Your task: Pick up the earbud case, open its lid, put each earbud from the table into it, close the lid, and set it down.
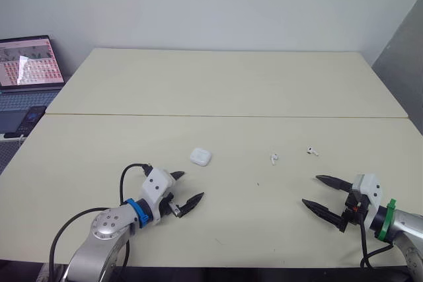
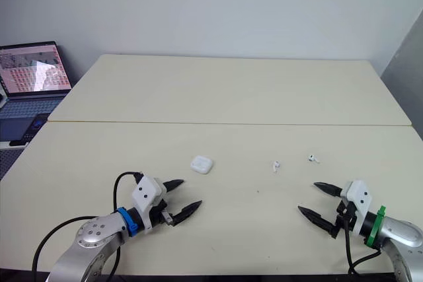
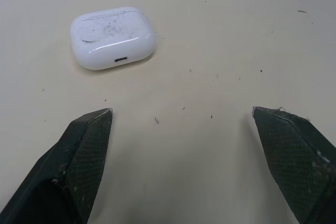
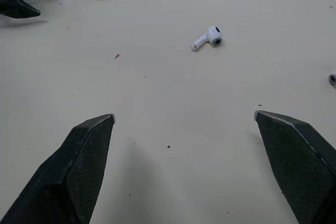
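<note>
No step of the task is judged done. The earbud case (image 1: 201,156) is seen shut on the tabletop (image 1: 218,84) at mid-frame, with the nearer earbud (image 1: 273,158) and farther earbud (image 1: 311,151) laid to its right. The left gripper (image 1: 192,185) and right gripper (image 1: 311,189) are held with fingers spread wide, empty. Everything remains to be done.

A white, scuffed earbud case (image 1: 201,156) lies closed and flat on the table, with two white earbuds, one (image 1: 273,158) nearer and one (image 1: 312,151) farther, lying apart to its right.
</note>
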`<state>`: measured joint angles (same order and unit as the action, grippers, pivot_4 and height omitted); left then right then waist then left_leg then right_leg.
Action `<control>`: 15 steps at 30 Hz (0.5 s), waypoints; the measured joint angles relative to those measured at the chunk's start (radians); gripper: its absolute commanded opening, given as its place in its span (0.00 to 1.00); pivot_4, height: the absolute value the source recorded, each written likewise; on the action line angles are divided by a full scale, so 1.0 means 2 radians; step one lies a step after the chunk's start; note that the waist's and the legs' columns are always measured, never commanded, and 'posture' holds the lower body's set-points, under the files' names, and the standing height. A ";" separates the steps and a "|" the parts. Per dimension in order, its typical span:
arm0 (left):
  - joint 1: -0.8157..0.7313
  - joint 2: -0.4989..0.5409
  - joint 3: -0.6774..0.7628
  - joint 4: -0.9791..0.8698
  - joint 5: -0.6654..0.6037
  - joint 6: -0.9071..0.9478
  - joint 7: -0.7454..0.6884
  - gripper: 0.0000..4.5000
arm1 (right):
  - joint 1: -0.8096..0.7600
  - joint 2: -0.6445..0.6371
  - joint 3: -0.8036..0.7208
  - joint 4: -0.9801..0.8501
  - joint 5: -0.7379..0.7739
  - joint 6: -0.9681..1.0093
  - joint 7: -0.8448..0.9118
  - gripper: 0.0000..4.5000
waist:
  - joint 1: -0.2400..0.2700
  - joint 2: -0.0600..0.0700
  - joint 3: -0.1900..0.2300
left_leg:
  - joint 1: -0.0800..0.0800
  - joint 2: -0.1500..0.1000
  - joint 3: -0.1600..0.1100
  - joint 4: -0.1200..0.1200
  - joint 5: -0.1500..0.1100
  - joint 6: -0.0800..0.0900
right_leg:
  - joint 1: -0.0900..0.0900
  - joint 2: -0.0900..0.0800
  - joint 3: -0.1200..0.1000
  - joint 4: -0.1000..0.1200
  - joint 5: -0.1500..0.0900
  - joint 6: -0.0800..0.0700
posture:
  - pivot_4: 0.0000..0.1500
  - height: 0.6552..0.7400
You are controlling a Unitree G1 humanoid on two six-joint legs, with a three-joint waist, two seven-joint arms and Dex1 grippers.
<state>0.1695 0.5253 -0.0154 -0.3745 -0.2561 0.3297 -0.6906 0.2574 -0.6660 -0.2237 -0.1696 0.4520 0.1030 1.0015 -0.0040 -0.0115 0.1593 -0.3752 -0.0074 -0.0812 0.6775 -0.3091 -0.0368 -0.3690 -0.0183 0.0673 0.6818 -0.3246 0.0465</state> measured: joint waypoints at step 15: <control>0.012 0.000 0.006 0.000 -0.007 -0.004 0.002 1.00 | -0.001 0.000 0.000 0.005 0.000 0.000 0.001 1.00 | 0.000 0.000 0.000 | 0.000 0.000 0.000 0.000 0.000 0.000 | 0.000 0.000 0.000 0.000 0.000 0.000 | 1.00 1.00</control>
<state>0.1938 0.5246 -0.0039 -0.3748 -0.2709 0.3217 -0.6876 0.2548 -0.6662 -0.2234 -0.1603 0.4519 0.1029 1.0027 -0.0040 -0.0114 0.1592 -0.3752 -0.0074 -0.0812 0.6775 -0.3091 -0.0368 -0.3690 -0.0183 0.0674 0.6818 -0.3246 0.0465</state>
